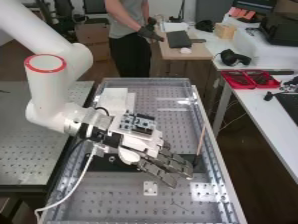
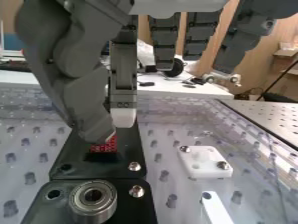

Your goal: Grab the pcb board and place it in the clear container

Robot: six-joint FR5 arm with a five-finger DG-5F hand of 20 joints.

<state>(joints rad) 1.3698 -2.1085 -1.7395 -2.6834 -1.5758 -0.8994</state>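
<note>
And here, small dark items are held in the 2 compartments of the red tray (image 1: 243, 86) on the side tabletop (image 1: 269, 122). Over the black plate (image 2: 133, 150), the hand (image 1: 143, 145) is held low at a slant, right at the red board (image 2: 103, 146); whether it is gripped or released cannot be told.

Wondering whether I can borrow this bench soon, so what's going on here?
A white robot arm is on a job of moving a circuit board into a clear container. Its hand is low over a black plate, right by the small red board, with a round bearing nearby. Whether the hand has hold of the board I can't tell. The board is still down at the plate, so the job looks unfinished.
</note>
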